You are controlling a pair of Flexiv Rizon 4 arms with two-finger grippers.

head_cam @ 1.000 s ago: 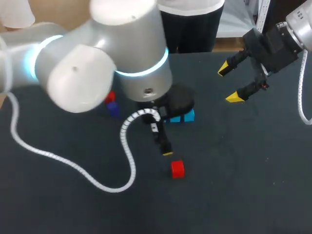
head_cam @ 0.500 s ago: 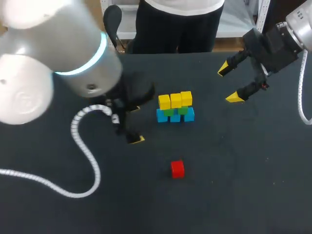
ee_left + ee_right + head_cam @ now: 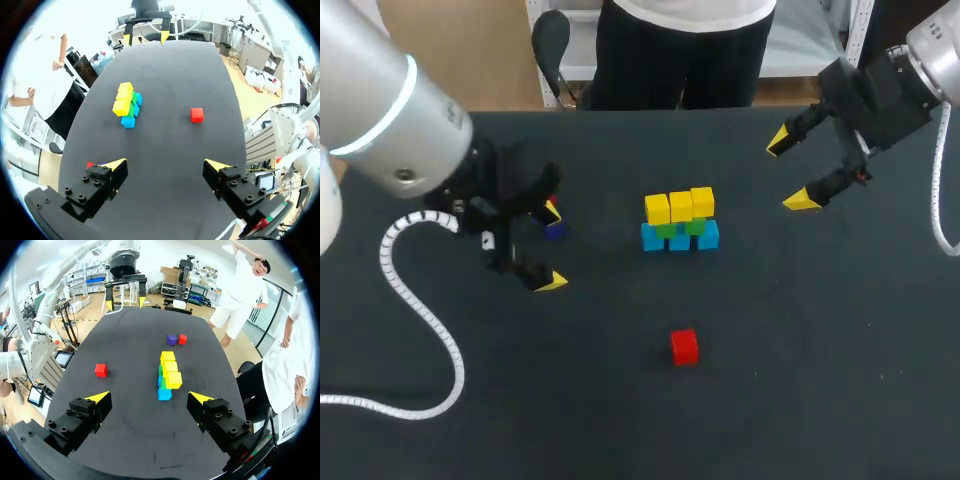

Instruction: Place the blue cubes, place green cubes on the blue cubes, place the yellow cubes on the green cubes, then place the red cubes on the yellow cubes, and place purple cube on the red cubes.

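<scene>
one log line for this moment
stack: blue, green, yellow up | lone red cube: loose | second red cube, purple cube: by left gripper | left gripper: open | right gripper: open

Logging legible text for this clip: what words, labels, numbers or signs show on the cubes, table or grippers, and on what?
None can be read.
Stacked cubes and loose red cube: plain coloured faces, no print.
Left gripper and right gripper: no legible marking.
Table: no writing or sign on its dark surface.
</scene>
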